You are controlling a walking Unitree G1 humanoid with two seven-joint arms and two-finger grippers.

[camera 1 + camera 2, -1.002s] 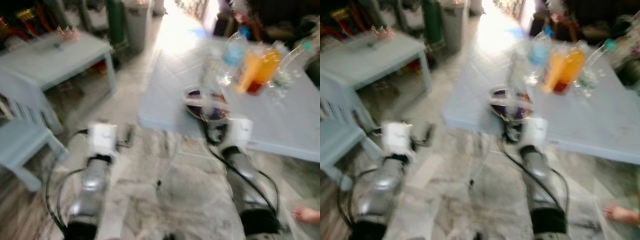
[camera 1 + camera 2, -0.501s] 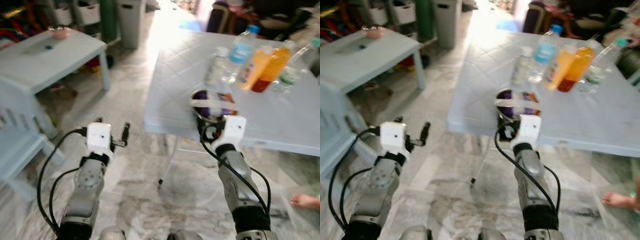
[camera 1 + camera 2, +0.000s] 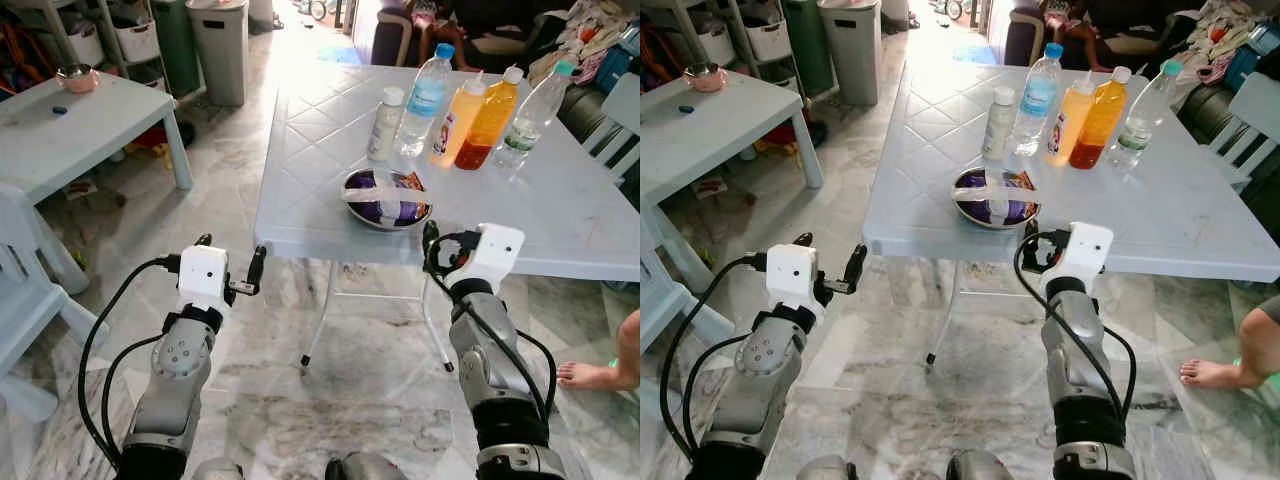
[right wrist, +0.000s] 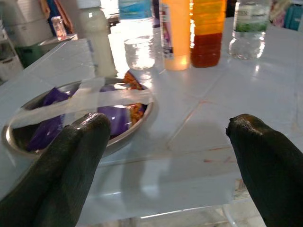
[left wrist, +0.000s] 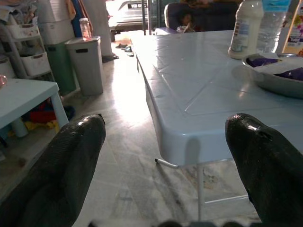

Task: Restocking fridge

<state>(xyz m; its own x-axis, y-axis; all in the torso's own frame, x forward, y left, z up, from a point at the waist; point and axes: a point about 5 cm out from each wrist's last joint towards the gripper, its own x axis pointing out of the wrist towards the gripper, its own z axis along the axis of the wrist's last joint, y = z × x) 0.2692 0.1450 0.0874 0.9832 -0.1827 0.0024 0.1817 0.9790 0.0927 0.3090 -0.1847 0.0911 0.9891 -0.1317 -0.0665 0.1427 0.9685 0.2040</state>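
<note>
At far left stands a low pale side table carrying a small pink bowl. Our left gripper hovers over the marble floor, short of the table edge, fingers spread apart and empty. The large white plastic table carries the stock: a round metal bowl of purple snack packets, taped across, near the front edge; behind it, a white squeeze bottle, a blue-labelled clear water bottle, two orange drink bottles and a green-labelled clear bottle. Our right gripper sits just beside the bowl, fingers apart, holding nothing. Risk: the bottles stand close together, so a reach past the bowl may topple them. A person's bare foot is near our right side
</note>
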